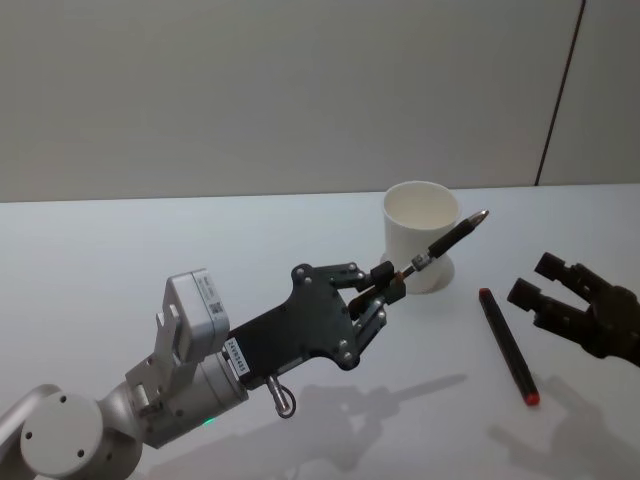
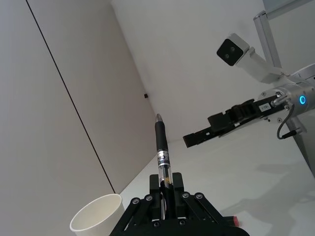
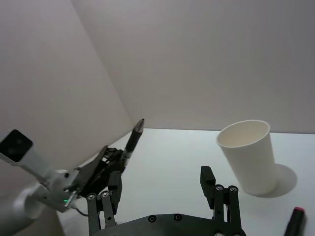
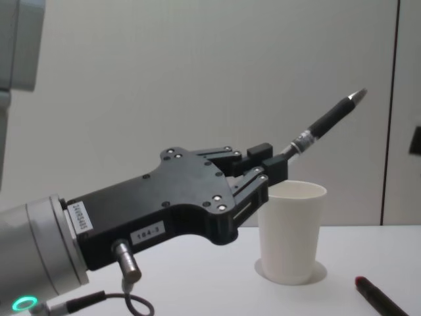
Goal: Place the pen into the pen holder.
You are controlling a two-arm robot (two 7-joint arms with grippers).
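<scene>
Handover step, I judged; the left claw (image 1: 385, 285) was clamped on the pen (image 1: 450, 242), aloft and slanting tip-up near the rim of the cup (image 1: 420, 235), which stood upright on the surface (image 1: 150, 240); next, hold it still while the right claw comes in to take it; the right claw (image 1: 545, 280) hung spread, empty, beside a second pen (image 1: 508, 345); the held pen's rear end was hidden between the fingers.

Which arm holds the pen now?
Left: the left tool grips the pen close by the pen holder; the right tool sits open and empty, farther off.
</scene>
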